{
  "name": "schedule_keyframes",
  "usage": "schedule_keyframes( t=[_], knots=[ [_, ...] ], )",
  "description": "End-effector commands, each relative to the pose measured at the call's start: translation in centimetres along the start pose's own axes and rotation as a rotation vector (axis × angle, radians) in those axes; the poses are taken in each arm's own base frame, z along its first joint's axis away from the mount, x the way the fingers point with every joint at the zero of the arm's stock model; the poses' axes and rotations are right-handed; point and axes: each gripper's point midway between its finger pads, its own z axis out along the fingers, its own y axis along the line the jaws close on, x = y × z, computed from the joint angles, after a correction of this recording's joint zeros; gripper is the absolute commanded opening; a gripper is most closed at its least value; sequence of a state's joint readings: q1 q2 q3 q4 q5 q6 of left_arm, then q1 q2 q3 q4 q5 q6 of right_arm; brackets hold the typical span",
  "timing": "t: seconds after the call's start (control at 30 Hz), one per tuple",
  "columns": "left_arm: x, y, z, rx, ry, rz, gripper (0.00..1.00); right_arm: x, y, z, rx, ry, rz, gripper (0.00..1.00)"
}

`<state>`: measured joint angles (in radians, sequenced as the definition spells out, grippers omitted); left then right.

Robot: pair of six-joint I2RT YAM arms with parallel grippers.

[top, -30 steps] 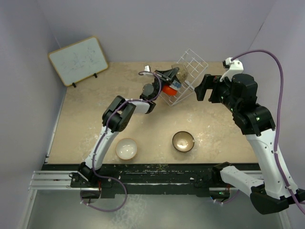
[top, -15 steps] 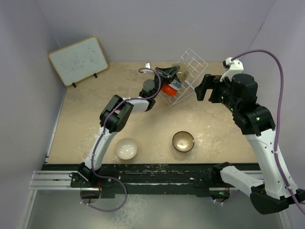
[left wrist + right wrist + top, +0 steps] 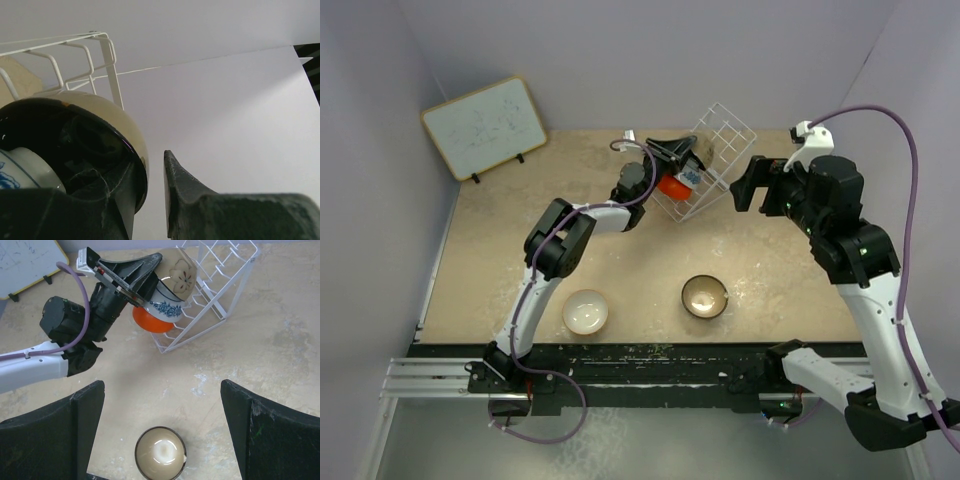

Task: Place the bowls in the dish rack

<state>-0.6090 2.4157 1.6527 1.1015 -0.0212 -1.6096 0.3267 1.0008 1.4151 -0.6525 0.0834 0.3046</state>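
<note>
The black bowl (image 3: 181, 276) is judged to be at the point of release in the dish rack (image 3: 242, 280) at 12 o'clock on the surface, propped above the blue-patterned bowl (image 3: 165, 307) and orange bowl (image 3: 150, 322). A clean let-go and withdrawal are called for next, since the cream-white bowl (image 3: 585, 311) and brown bowl (image 3: 704, 296) are not yet loaded. The left gripper (image 3: 150, 172) is stretched out to the rack, its jaws narrowly astride the rim with a slit seen beside the outer finger, and the right gripper (image 3: 160, 390) is held aloft at 2 o'clock, jaws wide and empty.
</note>
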Motion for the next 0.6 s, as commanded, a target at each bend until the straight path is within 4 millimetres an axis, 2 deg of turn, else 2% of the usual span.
schedule_keyframes(
  t=[0.0, 0.3, 0.57],
  knots=[
    [-0.6, -8.8, 0.2, 0.194, -0.012, -0.004, 0.28, -1.1, 0.3, -0.6, -0.022, -0.05, -0.006, 1.0],
    [-0.5, -8.1, -0.6, 0.161, 0.002, -0.032, 0.29, -0.8, 0.4, -0.4, -0.028, -0.044, -0.004, 1.0],
    [-0.4, -6.5, -1.3, 0.126, 0.018, -0.061, 0.33, -0.2, 0.4, -0.1, -0.03, -0.035, -0.001, 1.0]
  ],
)
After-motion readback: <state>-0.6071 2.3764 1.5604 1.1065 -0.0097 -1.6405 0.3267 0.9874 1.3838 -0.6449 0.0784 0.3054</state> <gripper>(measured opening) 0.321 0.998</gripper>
